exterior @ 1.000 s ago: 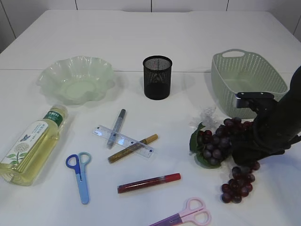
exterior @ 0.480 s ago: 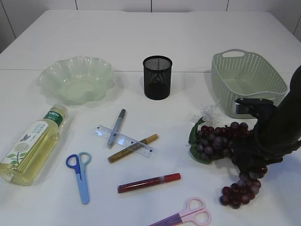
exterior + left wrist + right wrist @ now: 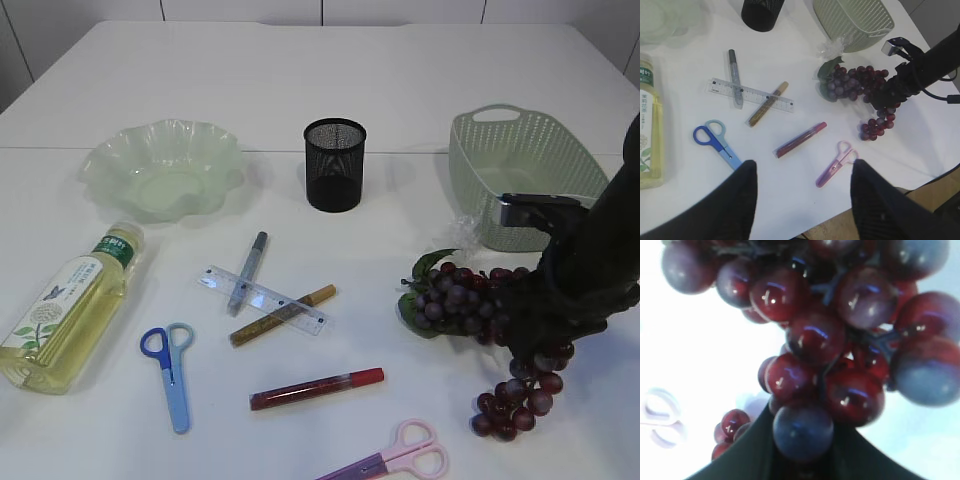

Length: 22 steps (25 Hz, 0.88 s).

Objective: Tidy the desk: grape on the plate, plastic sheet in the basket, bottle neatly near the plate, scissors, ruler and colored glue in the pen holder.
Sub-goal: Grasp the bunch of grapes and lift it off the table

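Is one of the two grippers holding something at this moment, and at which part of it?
The right gripper holds the grape bunch near its middle, where the two clusters join; one cluster hangs below. The left gripper is open and holds nothing.

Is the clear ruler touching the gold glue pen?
Touching. The left wrist view shows the clear ruler lying across the gold glue pen, and the exterior view shows the same overlap with no gap.
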Each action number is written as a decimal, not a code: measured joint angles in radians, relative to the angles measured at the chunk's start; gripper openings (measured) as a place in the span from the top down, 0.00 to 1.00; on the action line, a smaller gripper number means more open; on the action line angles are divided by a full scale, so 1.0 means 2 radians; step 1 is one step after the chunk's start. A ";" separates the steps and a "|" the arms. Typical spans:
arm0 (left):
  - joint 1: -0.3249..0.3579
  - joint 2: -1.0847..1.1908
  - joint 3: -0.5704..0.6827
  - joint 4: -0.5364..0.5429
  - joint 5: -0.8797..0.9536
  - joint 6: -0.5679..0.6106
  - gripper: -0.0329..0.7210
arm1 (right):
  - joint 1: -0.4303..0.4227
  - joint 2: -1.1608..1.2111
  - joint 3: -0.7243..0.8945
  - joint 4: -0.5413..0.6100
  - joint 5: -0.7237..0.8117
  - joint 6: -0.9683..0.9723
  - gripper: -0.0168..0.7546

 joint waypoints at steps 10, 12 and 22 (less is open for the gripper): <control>0.000 0.000 0.000 0.000 0.000 0.000 0.38 | 0.010 -0.044 -0.030 -0.001 0.059 0.000 0.76; 0.000 0.000 0.000 0.000 0.000 0.000 0.38 | 0.016 -0.053 -0.047 -0.001 0.072 0.000 0.76; 0.000 0.000 0.000 0.000 0.000 0.000 0.38 | 0.023 -0.060 -0.133 0.005 0.174 0.002 0.77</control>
